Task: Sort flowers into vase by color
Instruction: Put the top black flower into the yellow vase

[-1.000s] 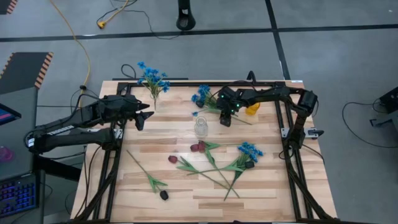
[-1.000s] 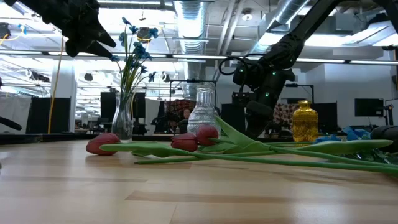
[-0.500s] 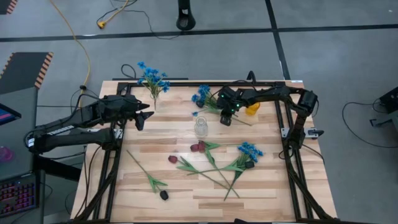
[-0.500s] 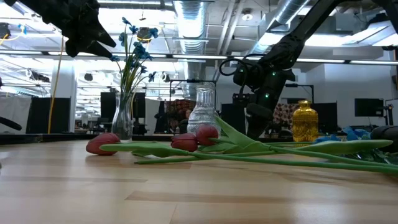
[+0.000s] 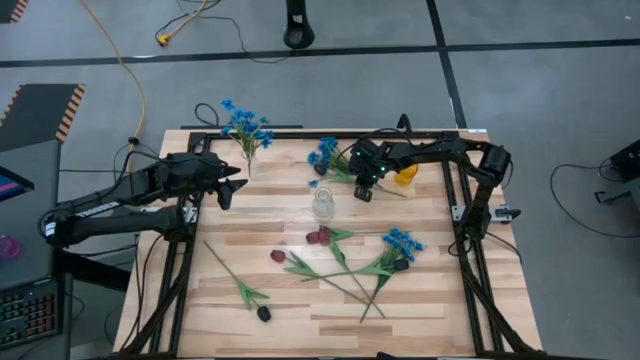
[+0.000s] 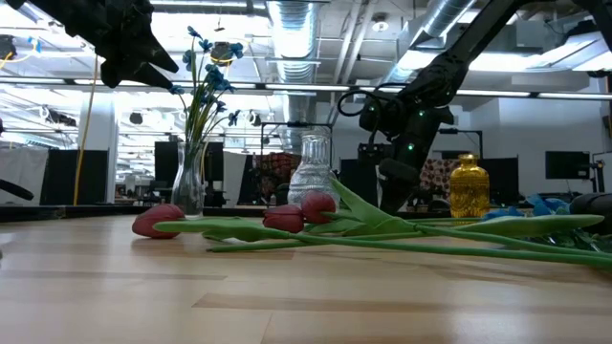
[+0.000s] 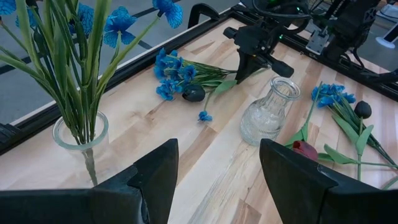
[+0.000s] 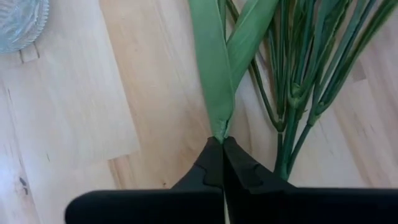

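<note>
A blue sprig [image 5: 325, 154] and a near-black bud [image 7: 193, 93] lie together near the table's far edge. My right gripper [image 5: 362, 192] stands over their stem ends, shut on green stalk. Thin blue-flower stems [image 8: 292, 118] run beside its fingers. A glass vase [image 5: 247, 158] at the far left holds blue flowers. An empty clear vase [image 5: 323, 205] stands mid-table and a yellow vase [image 5: 405, 176] behind the right arm. Red rosebuds [image 5: 318, 237], another blue sprig [image 5: 403, 242] and a black bud [image 5: 263, 313] lie nearer. My left gripper [image 5: 235, 185] hovers open at the left. My right gripper pinches a green stalk where two broad leaves join [image 8: 219, 132], between its two fingertips. The fingers come steeply from above, slanting toward the table's left. The sprig lies flat on the wood, its leaves stretching away from the fingers.
A black frame [image 5: 300, 133] runs along the table's edges. The clear vase stands just near-left of my right gripper. Bare wood lies between the left gripper and the clear vase, and along the near edge.
My right gripper has shut its fingers on the stalk without leaving its place. The flowers and vases lie as before.
</note>
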`<state>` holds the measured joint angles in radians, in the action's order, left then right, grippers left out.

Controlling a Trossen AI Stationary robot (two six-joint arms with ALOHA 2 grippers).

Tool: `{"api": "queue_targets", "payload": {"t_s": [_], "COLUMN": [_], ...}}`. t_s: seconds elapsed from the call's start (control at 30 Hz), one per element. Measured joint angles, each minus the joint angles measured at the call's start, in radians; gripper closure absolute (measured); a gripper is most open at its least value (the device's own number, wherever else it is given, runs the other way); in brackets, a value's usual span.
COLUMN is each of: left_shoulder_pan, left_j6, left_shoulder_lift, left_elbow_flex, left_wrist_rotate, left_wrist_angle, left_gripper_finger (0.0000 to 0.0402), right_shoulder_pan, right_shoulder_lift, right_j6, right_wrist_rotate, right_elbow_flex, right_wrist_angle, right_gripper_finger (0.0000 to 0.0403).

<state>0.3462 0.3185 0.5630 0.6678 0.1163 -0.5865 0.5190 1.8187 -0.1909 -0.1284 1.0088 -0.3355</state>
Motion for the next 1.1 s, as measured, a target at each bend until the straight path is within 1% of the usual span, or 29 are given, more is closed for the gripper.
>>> {"api": "queue_targets", "payload": {"t_s": [0.27,0.47,0.77,0.93,1.1], "left_shoulder_pan": [0.0,0.0,0.0,0.0,0.0], "left_j6": [0.002,0.006,0.007,0.008,0.008], "left_shoulder_lift": [0.0,0.0,0.0,0.0,0.0], "left_elbow_flex": [0.0,0.0,0.0,0.0,0.0], "left_wrist_rotate": [0.0,0.0,0.001,0.001,0.002], "left_wrist_angle": [0.0,0.0,0.0,0.001,0.001], "left_gripper_finger": [0.0188,0.0188,0.0188,0.0188,0.0188], "right_shoulder_pan": [0.0,0.0,0.0,0.0,0.001], "right_shoulder_lift": [-0.019,-0.127,-0.388,-0.556,-0.708], "right_j6": [0.0,0.0,0.007,0.005,-0.03], "right_wrist_rotate": [-0.002,-0.005,-0.006,-0.006,-0.006], "right_elbow_flex": [-0.002,-0.003,-0.002,-0.002,-0.001], "right_wrist_angle": [-0.012,-0.024,-0.053,-0.04,-0.007], "right_gripper_finger": [0.0386,0.0386,0.0386,0.0386,0.0386]}}
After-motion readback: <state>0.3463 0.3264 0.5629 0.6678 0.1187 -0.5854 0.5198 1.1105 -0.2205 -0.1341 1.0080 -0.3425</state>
